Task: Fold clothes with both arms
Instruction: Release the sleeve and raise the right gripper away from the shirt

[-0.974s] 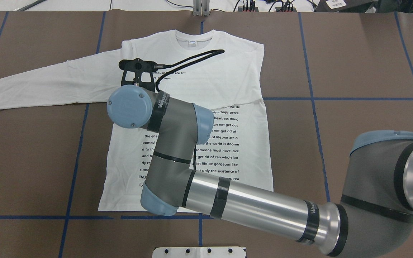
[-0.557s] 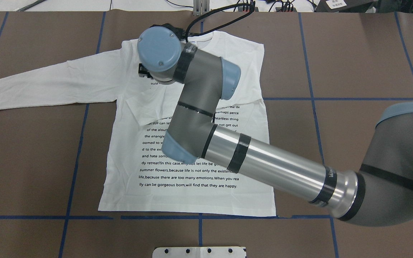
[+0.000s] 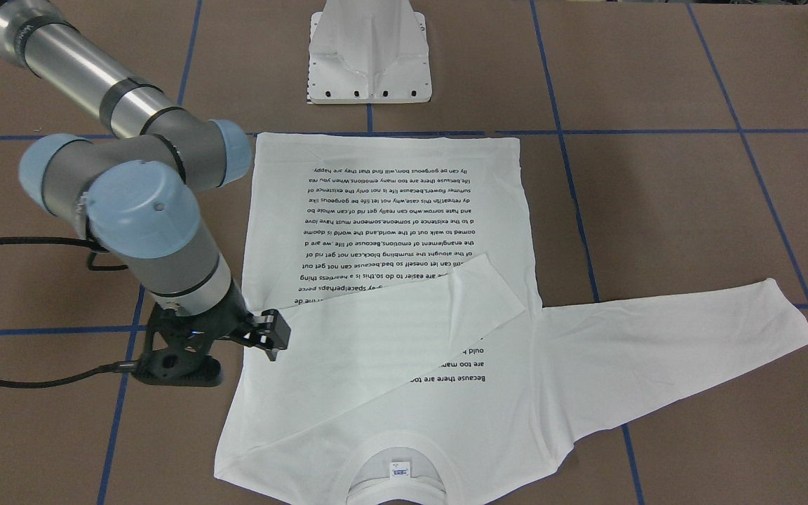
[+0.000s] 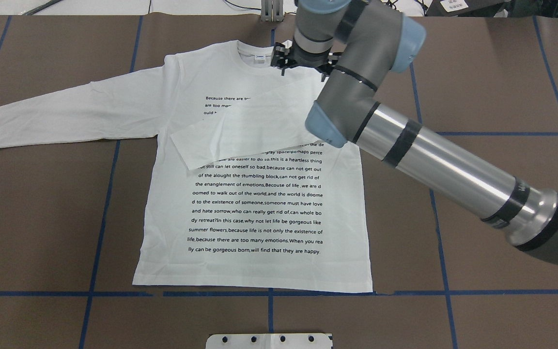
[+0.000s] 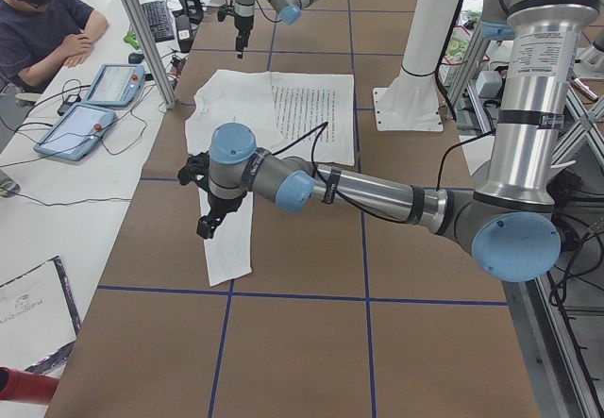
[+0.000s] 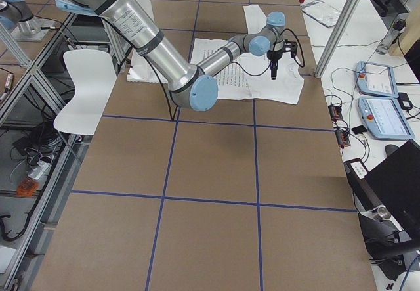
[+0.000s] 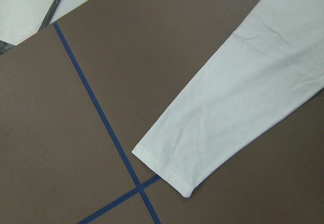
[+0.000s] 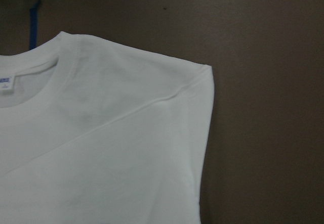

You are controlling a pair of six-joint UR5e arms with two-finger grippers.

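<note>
The shirt [image 4: 259, 194] lay flat, print up, on the surface [image 4: 477, 72], one sleeve [image 4: 240, 135] folded across its chest. The right jaws hung spread and empty over the shoulder by the collar [image 4: 258, 50]. The left jaws hovered over the other cuff [image 7: 167, 168]; I could not tell their gap.

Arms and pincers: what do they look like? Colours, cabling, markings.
Both are the same build. The right arm has silver tube sections, grey joint housings, round light-blue caps and black bands, one with white lettering too small to read. The right pincer is black, beside a black bracket trailing a black cable. The left arm carries a looped black cable and a black left pincer.
</note>
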